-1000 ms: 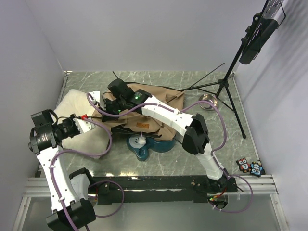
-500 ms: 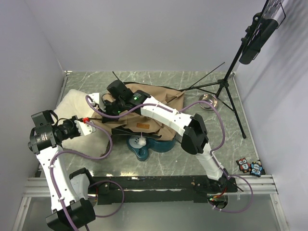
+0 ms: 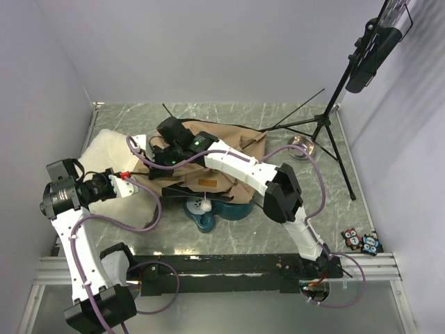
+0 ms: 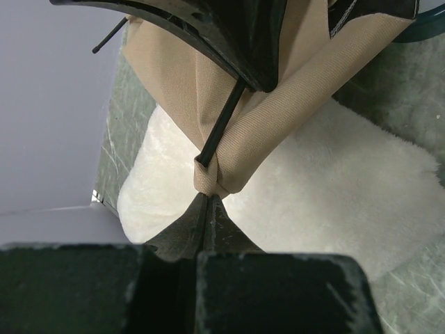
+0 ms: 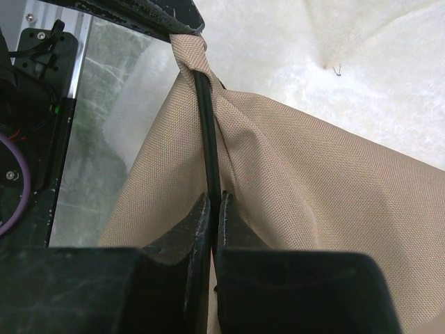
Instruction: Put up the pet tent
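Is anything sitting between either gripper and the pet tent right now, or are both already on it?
Nothing visible is in the way. The left gripper is shut on a fabric corner of the pet tent, where the pole ends, and the right gripper is shut on that pole. The pillow lies beneath the corner, not between.

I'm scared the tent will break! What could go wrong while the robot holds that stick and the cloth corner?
1. The left jaws pinch only the tip of the corner pocket, so the cloth might slip free.
2. The right jaws squeeze the thin pole; pushed crookedly, it could bend or pop out of the pet tent.
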You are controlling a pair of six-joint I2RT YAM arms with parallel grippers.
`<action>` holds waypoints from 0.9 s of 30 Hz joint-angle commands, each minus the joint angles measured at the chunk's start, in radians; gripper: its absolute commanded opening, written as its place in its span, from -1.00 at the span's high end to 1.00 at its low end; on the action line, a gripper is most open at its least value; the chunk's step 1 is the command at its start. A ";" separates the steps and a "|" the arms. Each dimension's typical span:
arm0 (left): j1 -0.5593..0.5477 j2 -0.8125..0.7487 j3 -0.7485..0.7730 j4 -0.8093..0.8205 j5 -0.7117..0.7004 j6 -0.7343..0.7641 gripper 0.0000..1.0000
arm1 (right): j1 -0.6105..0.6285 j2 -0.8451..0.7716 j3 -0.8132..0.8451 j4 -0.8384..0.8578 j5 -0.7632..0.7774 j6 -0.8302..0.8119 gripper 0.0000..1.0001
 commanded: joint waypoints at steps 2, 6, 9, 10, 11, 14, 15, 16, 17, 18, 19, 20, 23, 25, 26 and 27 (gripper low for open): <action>-0.004 0.001 0.038 -0.005 0.071 0.048 0.99 | -0.018 -0.058 -0.026 0.007 0.014 0.075 1.00; -0.004 0.007 0.045 0.019 0.082 0.003 0.99 | -0.029 -0.061 -0.031 0.020 0.013 0.087 1.00; -0.004 0.019 0.054 0.007 0.086 0.007 0.99 | -0.034 -0.067 -0.037 0.024 0.008 0.096 1.00; -0.004 0.024 0.054 0.004 0.088 0.009 0.99 | -0.034 -0.070 -0.045 0.029 0.010 0.096 1.00; -0.004 0.025 0.057 0.013 0.094 -0.014 0.99 | -0.032 -0.076 -0.055 0.035 0.013 0.098 1.00; -0.002 0.030 0.059 0.025 0.097 -0.041 0.99 | -0.034 -0.081 -0.071 0.040 0.020 0.098 1.00; -0.004 0.030 0.059 0.025 0.098 -0.037 0.99 | -0.034 -0.079 -0.071 0.035 0.020 0.098 1.00; -0.004 0.030 0.059 0.027 0.098 -0.040 0.99 | -0.034 -0.079 -0.072 0.033 0.023 0.098 1.00; -0.004 0.030 0.058 0.033 0.102 -0.048 0.99 | -0.034 -0.079 -0.077 0.035 0.026 0.098 1.00; -0.005 0.030 0.061 0.042 0.102 -0.062 0.99 | -0.035 -0.082 -0.086 0.040 0.029 0.098 1.00; -0.004 0.031 0.064 0.045 0.103 -0.074 0.99 | -0.035 -0.092 -0.100 0.050 0.036 0.098 1.00; -0.004 0.033 0.064 0.041 0.103 -0.070 0.99 | -0.035 -0.096 -0.115 0.056 0.042 0.095 1.00; -0.004 0.030 0.062 0.050 0.108 -0.076 0.99 | -0.035 -0.089 -0.111 0.043 0.045 0.084 1.00; -0.004 0.025 0.059 0.073 0.115 -0.100 0.99 | -0.035 -0.079 -0.099 0.029 0.045 0.083 1.00; -0.004 0.025 0.059 0.077 0.115 -0.109 0.99 | -0.035 -0.082 -0.103 0.030 0.043 0.078 1.00; -0.004 0.027 0.061 0.071 0.118 -0.102 0.99 | -0.035 -0.086 -0.111 0.035 0.045 0.072 1.00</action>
